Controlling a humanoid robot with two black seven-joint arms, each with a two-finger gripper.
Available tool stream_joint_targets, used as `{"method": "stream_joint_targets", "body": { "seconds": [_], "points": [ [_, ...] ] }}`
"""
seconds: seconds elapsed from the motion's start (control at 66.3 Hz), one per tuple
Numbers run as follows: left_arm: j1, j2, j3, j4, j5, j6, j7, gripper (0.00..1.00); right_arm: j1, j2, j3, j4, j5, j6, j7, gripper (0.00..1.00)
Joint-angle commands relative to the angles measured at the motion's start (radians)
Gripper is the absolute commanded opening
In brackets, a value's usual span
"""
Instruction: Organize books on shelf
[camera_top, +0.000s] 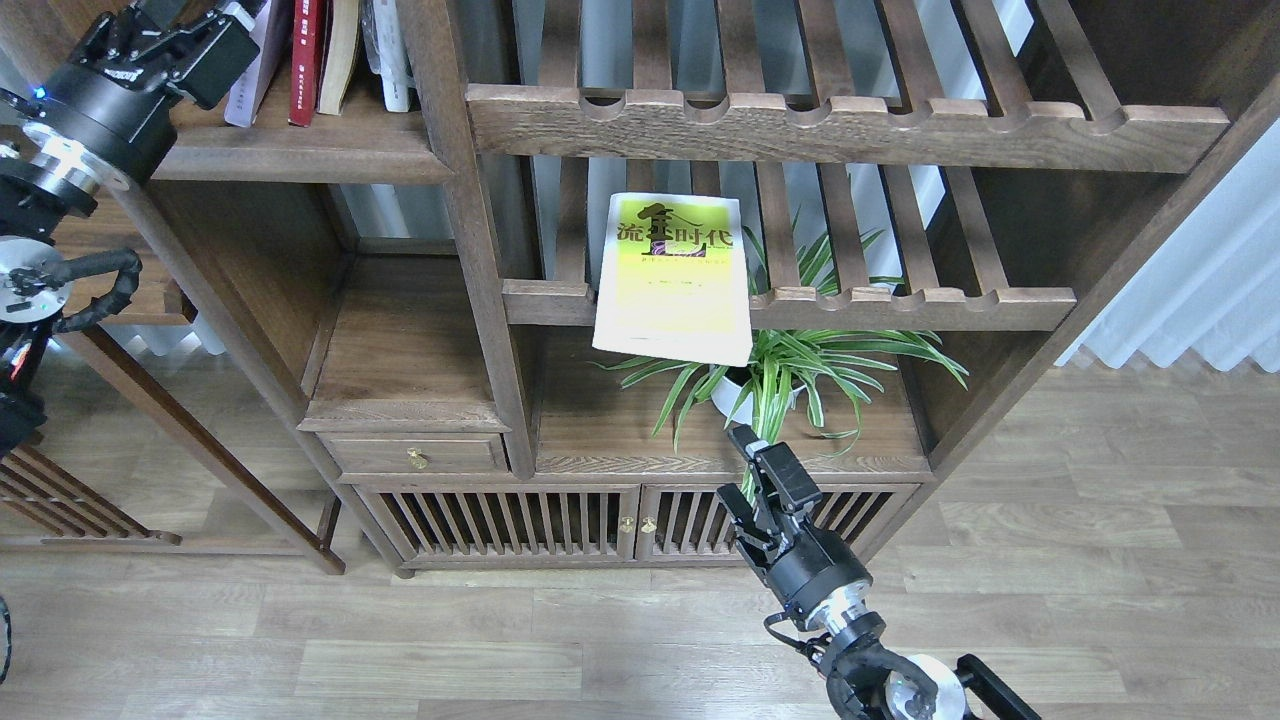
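The yellow-green book with black characters lies flat on the lower slatted rack, and its near end overhangs the front rail. A dark red book, a cream book and a pale book stand on the solid shelf at the upper left. The pale book leans left. My left gripper is open and empty at the pale book's left side, above the shelf's left end. My right gripper is open and empty, low in front of the cabinet, below the yellow-green book.
A potted spider plant stands on the cabinet top under the rack, just behind my right gripper. An upper slatted rack spans the top. A thick post divides the shelf from the racks. A white curtain hangs at right.
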Motion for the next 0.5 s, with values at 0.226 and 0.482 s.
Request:
{"method": "stream_joint_targets", "body": {
  "seconds": [0.226, 0.482],
  "points": [
    [0.199, 0.024, -0.072, -0.222, -0.058, 0.0, 0.1, 1.0, 0.0, 0.0, 0.0, 0.0, 0.0, 0.001, 0.0, 0.99],
    [0.398, 0.021, -0.129, -0.372, -0.061, 0.0, 0.179, 1.0, 0.0, 0.0, 0.002, 0.0, 0.0, 0.006, 0.0, 0.99]
  ]
}}
